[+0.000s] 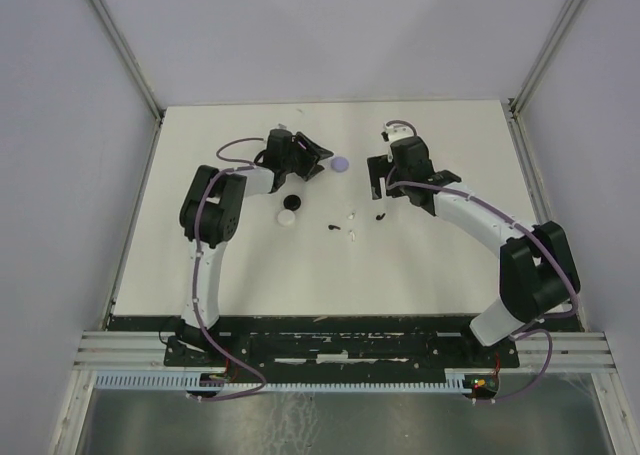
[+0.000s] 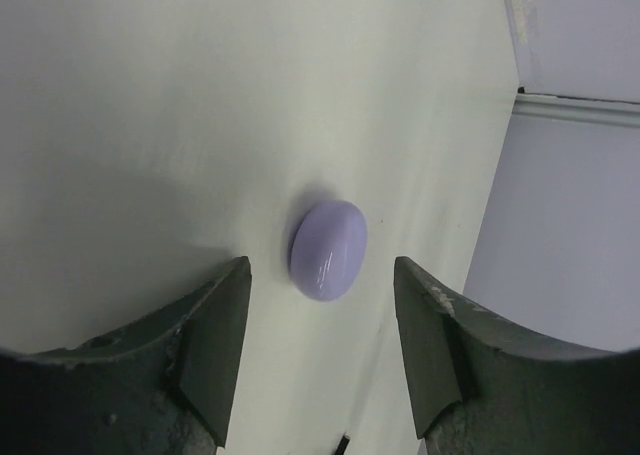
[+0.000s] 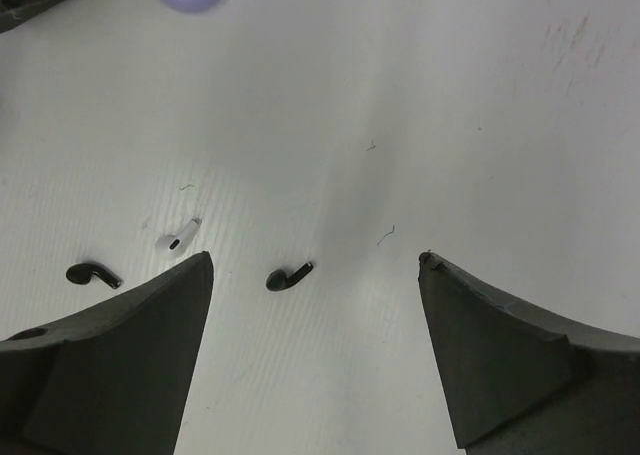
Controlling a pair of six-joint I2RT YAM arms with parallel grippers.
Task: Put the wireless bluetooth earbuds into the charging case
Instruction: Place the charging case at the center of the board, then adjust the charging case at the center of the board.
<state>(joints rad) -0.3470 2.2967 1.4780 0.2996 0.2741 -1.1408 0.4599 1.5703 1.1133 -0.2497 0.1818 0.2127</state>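
A closed lilac charging case (image 1: 340,163) lies at the table's back middle. My left gripper (image 1: 318,158) is open and empty just left of it; in the left wrist view the case (image 2: 328,249) sits just ahead of the gripper (image 2: 320,270), partly between the fingertips. My right gripper (image 1: 378,187) is open and empty above a black earbud (image 1: 381,215). In the right wrist view that black earbud (image 3: 288,275) lies between the open gripper's (image 3: 315,263) fingers, with a white earbud (image 3: 178,238) and another black earbud (image 3: 92,274) to its left.
A black puck (image 1: 293,202) and a white puck (image 1: 287,217) sit left of centre. One more small earbud lies mid-table, a white (image 1: 354,235) one. White walls enclose the table on three sides.
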